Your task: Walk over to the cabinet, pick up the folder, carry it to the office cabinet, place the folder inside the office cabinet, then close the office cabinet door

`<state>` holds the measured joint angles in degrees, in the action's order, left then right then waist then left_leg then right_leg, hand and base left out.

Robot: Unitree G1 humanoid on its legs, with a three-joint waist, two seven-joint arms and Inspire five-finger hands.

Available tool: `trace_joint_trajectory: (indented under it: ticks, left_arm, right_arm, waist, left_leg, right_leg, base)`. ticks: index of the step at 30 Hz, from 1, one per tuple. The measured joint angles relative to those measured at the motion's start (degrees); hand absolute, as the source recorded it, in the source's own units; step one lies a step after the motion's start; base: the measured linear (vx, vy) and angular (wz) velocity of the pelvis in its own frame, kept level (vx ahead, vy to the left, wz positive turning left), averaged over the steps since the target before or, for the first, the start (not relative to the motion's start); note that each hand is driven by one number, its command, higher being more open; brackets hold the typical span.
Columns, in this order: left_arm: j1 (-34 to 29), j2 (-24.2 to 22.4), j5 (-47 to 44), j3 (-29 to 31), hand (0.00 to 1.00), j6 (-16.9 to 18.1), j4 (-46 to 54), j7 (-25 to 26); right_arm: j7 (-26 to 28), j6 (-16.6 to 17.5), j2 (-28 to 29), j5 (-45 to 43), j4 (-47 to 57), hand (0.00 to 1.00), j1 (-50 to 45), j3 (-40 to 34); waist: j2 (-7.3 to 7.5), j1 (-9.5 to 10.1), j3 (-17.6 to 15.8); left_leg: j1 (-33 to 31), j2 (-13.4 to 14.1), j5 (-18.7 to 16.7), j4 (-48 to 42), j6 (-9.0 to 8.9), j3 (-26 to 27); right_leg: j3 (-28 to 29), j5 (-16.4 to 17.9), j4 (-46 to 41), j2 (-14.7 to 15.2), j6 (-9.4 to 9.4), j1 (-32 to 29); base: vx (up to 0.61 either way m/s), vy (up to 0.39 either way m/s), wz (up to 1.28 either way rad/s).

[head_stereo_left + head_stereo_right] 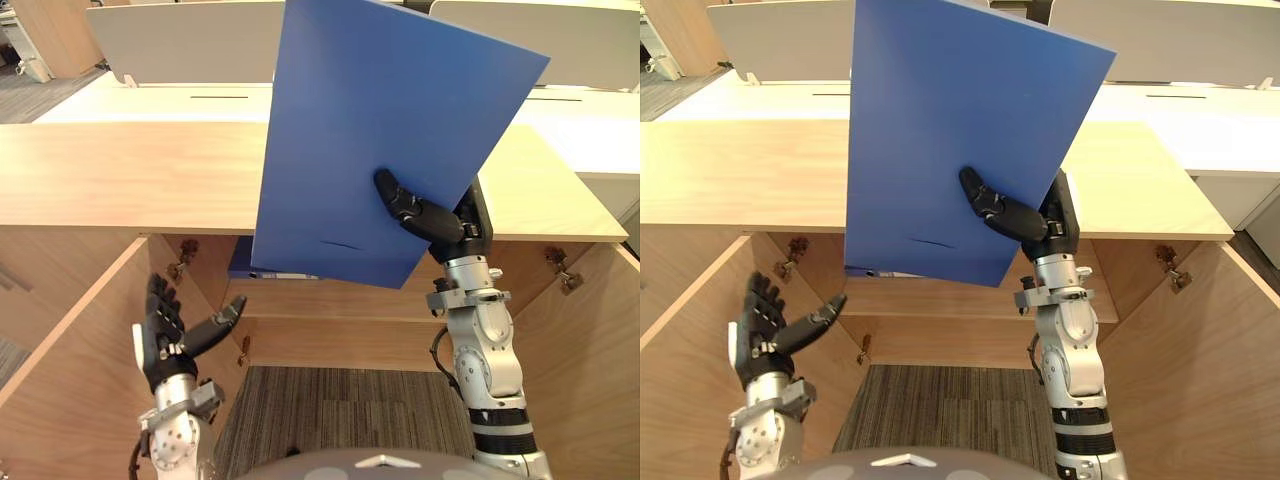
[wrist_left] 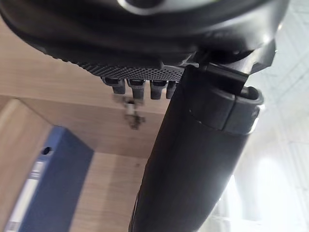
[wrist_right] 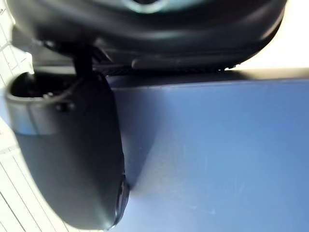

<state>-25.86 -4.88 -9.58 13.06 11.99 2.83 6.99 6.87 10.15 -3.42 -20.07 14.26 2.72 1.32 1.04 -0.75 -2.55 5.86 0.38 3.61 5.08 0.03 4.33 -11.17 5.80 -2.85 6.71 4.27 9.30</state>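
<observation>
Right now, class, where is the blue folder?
In the eye views the folder is at centre, pinched by the right hand near its lower edge. It is held up in front of the cabinet top, above the open compartment.

Grey striped carpet (image 1: 340, 405) below, white desks (image 1: 140, 102) with pale partition screens (image 1: 180, 40) behind.

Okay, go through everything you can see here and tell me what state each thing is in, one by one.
folder: raised and tilted, gripped near its lower edge.
right hand: shut on the folder, thumb across its front face.
left hand: open, fingers spread, holding nothing.
office cabinet: open.
left door: swung out.
right door: swung out.
binder: standing upright inside the cabinet.
</observation>
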Motion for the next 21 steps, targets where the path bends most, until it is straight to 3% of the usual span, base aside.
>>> trace_joint_trajectory:
  ticks: [10,21]
  left_arm:
    - [1.99,1.25,4.04,-0.37,1.00,-4.71,-34.11,-0.64]
    - [5.65,8.51,6.40,-1.05,1.00,-4.54,-51.67,0.19]
  right_arm:
    - [0.76,0.07,-4.32,0.35,3.74,0.00,-0.01,12.55]
    - [2.60,0.60,-13.29,9.73,-1.35,0.00,0.03,23.01]
  waist:
    - [-0.02,0.33,-0.01]
    - [-0.53,0.55,-0.32]
  left_leg:
    - [0.32,0.54,-0.31,-0.02,-0.44,1.46]
    - [0.23,1.66,-0.40,0.00,-0.60,2.84]
  right_leg:
    - [1.49,-0.03,-0.03,-0.39,-0.05,-0.52]
    - [2.99,-0.41,0.33,-1.66,-0.63,-1.14]
  base:
    - [-0.02,-0.010,-0.07]
    - [-0.02,-0.017,-0.07]
